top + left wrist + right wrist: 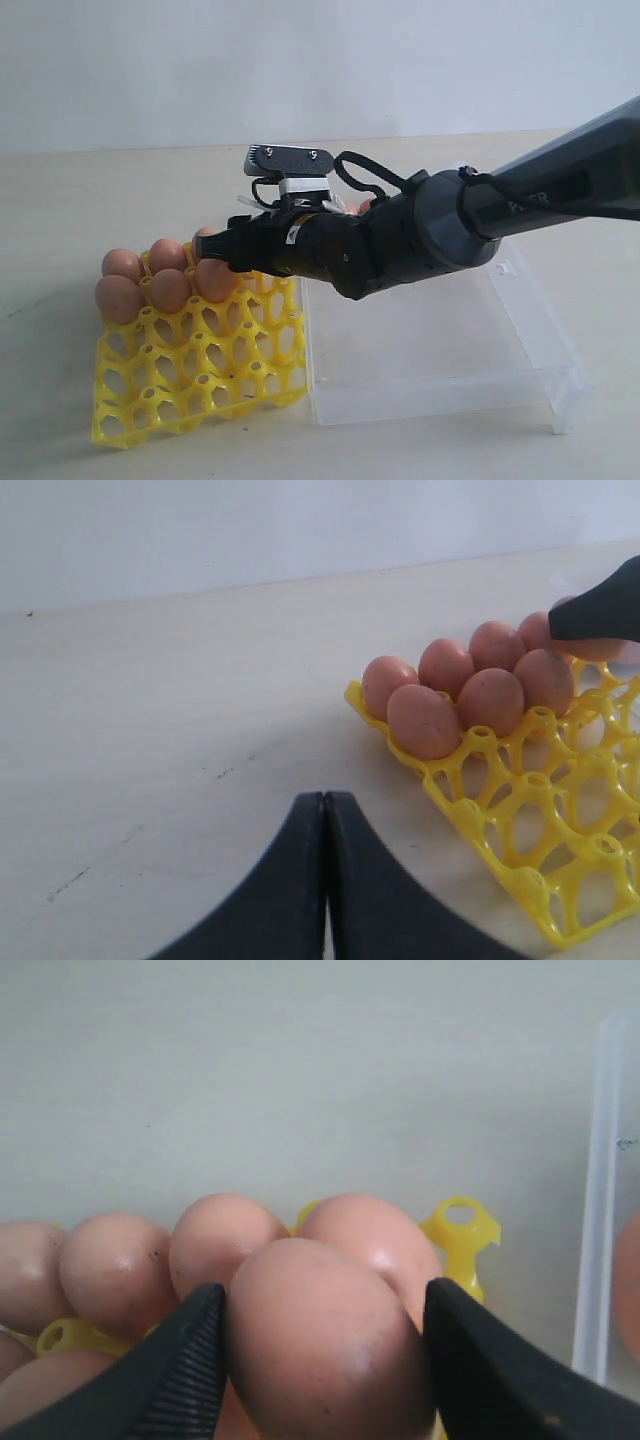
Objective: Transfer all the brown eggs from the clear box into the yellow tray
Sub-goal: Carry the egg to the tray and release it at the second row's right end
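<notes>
Right wrist view is showing the right gripper (325,1345) closing on one brown egg (320,1300), with its black fingers (185,1365) on either side of the shell. Just behind it, more brown eggs (110,1265) are sitting in the yellow tray (460,1230). The wall of the clear box (600,1210) is standing beside them. In the exterior view this egg is at the tray's far rows, touching or nearly touching the seated eggs; whether it is resting in a cup I cannot tell. The box is lying just beside the tray. The left gripper (325,880), fingers pressed together, is hovering over the table (150,730) near the tray's corner.
</notes>
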